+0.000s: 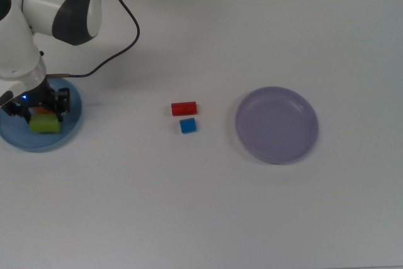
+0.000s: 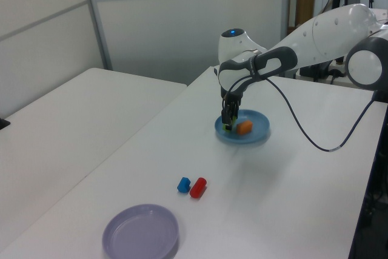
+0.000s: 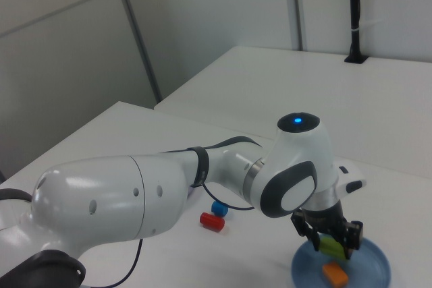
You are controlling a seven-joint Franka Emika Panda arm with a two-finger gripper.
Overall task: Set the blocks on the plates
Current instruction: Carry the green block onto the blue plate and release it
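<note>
The end effector (image 3: 329,243) pinches the green block (image 1: 45,123) just above the blue plate (image 1: 70,131), near the orange block (image 2: 244,127). Letting go early could topple it onto that neighbour.

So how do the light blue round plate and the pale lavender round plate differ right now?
The light blue round plate holds the orange block, with the gripper holding the green block over it. The pale lavender round plate is bare, with no arm near. Both are round, shallow and sit on the white table.
</note>
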